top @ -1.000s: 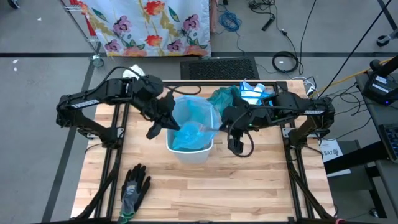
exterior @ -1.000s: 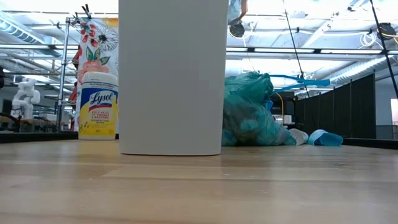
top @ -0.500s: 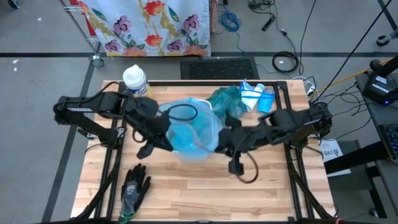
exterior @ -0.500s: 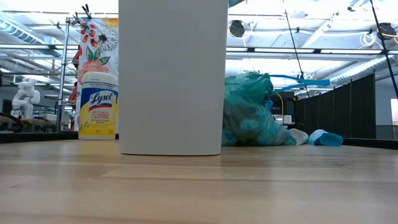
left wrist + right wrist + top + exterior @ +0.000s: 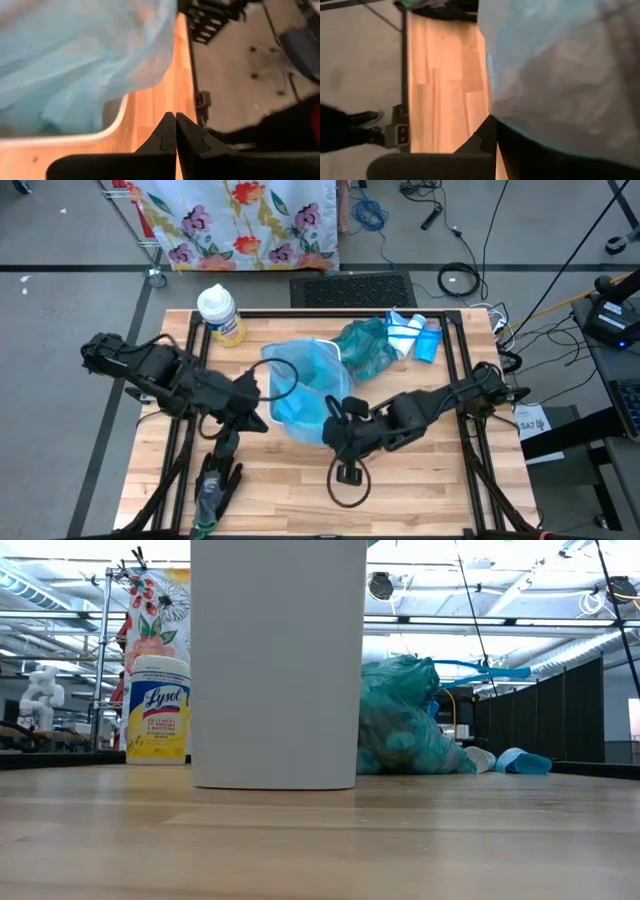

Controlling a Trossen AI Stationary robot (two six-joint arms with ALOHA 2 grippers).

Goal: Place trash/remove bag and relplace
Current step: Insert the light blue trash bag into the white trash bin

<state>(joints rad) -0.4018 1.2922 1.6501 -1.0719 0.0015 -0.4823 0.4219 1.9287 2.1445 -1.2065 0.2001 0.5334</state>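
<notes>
A white bin (image 5: 278, 660) stands mid-table with a light blue bag (image 5: 305, 390) spread over its mouth; the film hangs over the bin's rim (image 5: 75, 137). My left gripper (image 5: 258, 395) is beside the bin's left wall, shut (image 5: 174, 120), with bare wood between its tips and the bag's edge (image 5: 150, 85). My right gripper (image 5: 333, 418) is at the bin's near right corner, shut on the bag. A filled teal bag (image 5: 365, 345) rests on the table behind the bin. No loose trash shows. My right gripper holds the blue bag near its rim at the bin's near right corner. The film (image 5: 520, 125) starts right at the fingertips and drapes over one finger, hiding it and the pinch; the other finger (image 5: 486, 132) shows bare. One layer or several, I cannot tell.
A yellow Lysol canister (image 5: 220, 310) stands at the far left. A roll of blue bags (image 5: 420, 340) lies at the far right, beside the teal bag. A black-and-grey glove (image 5: 215, 485) lies near the near left edge. Bare wood shows along the near edge.
Both grippers have moved from over the bin's far part toward the table's near edge. The blue bag, first bunched inside the bin, was drawn wide above it and now lies spread over the mouth.
</notes>
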